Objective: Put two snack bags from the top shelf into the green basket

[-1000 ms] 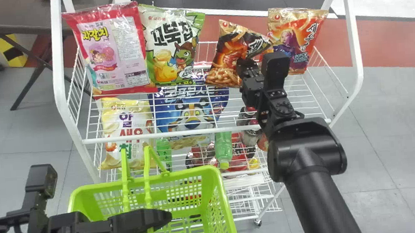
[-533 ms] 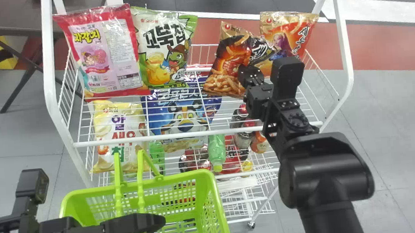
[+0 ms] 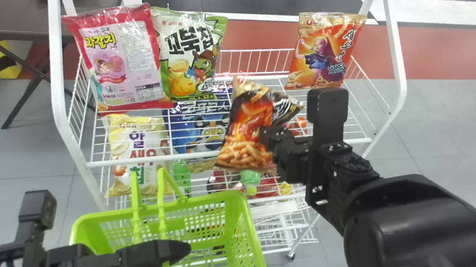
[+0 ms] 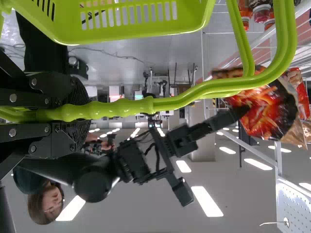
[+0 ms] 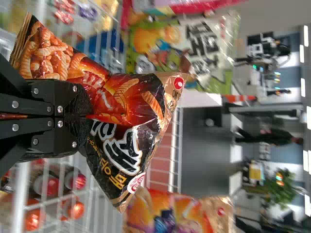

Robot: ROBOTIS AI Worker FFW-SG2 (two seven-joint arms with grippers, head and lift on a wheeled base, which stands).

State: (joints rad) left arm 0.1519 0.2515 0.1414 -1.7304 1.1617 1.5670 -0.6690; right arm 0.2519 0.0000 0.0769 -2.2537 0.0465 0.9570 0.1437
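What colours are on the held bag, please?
The bag is black, orange and gold, clearest in the right wrist view.

Long, white, rectangular ceiling lamps (image 4: 205,201) lit the bright room from overhead, as we saw in the left wrist view. In the head view, we found even, diffuse light across the smooth grey floor (image 3: 446,134), while pale glare caught the shiny red-and-pink plastic snack bag (image 3: 140,52) and the green-and-white plastic snack bag (image 3: 184,40). Blur softened the black-and-orange plastic snack bag (image 3: 248,128) there and in our left wrist view; in our right wrist view, small highlights broke along its creases.
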